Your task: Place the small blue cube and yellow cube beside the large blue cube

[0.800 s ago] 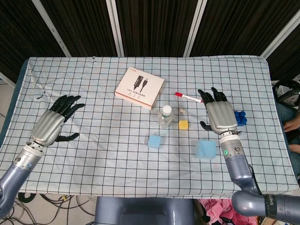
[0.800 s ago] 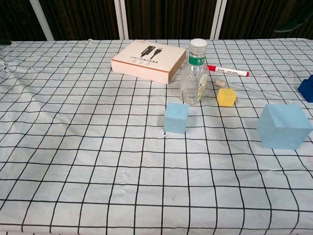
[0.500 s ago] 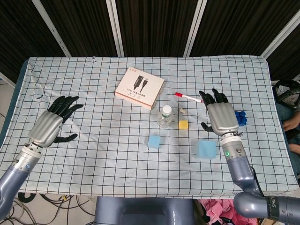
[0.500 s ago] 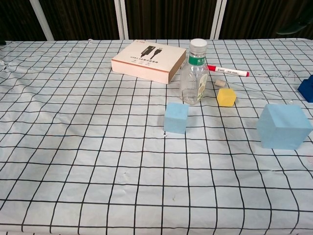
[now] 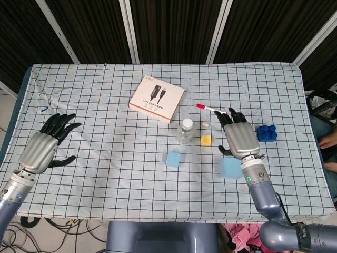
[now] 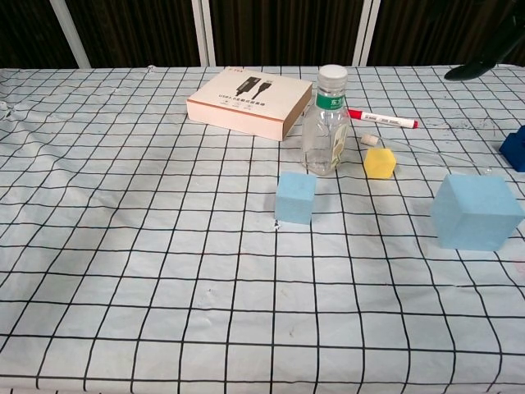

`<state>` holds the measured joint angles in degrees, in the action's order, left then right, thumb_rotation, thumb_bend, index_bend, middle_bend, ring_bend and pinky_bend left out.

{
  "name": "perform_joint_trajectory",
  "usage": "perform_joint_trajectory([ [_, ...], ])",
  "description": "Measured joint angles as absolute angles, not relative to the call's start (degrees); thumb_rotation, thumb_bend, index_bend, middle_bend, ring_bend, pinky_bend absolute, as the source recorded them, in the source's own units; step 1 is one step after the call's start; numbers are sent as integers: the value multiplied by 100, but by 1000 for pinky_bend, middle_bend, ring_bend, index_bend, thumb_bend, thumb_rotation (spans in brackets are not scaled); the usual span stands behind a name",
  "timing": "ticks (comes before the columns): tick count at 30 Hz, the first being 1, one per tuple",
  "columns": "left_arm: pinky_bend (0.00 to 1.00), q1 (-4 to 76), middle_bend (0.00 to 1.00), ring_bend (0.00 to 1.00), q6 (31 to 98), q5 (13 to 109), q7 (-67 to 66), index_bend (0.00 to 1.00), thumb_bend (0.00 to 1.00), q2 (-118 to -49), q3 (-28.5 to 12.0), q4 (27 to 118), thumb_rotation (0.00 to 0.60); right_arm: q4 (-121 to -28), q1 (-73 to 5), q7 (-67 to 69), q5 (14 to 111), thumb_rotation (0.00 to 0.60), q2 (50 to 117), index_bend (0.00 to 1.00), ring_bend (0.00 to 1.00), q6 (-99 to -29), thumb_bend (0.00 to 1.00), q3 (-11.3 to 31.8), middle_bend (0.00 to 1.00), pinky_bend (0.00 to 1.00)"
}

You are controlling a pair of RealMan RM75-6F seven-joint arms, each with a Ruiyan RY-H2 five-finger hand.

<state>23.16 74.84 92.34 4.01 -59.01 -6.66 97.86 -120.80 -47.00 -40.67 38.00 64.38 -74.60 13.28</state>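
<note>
Yellow cube [image 5: 206,140] sits just beside bottle [image 5: 184,131]; both hands empty, fingers spread.

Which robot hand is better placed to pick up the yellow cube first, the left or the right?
The right robot hand, probably. It is open just right of the yellow cube and above the large blue cube. The left robot hand is open too, but far off near the table's left edge.

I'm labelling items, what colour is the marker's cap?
Red; the marker has a white barrel with red ends, clearest in the chest view.
</note>
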Motion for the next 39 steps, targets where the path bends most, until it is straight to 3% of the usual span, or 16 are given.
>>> perform_joint_trajectory([
  [10, 0, 1641, 38, 0, 8305, 9506, 332, 148, 151, -6007, -232, 9623, 600, -12441, -4762, -3869, 3352, 600, 6510, 68, 0, -6972, 181, 1315, 176, 108],
  [16, 0, 1065, 38, 0, 8795, 9529, 318, 152, 151, -6414, 101, 9072, 600, -12470, -5052, -4088, 3125, 600, 6892, 68, 0, -6729, 181, 1200, 184, 108],
  [24, 0, 888, 38, 0, 9214, 9663, 436, 153, 151, -6749, 103, 8568, 600, -12139, -5430, -4335, 2909, 600, 7831, 68, 0, -6966, 180, 1240, 192, 108],
  [39, 0, 723, 37, 0, 9434, 9501, 570, 153, 151, -6647, -20, 8624, 600, -10834, -5933, -4629, 2381, 600, 9321, 69, 0, -7371, 171, 1346, 218, 108],
])
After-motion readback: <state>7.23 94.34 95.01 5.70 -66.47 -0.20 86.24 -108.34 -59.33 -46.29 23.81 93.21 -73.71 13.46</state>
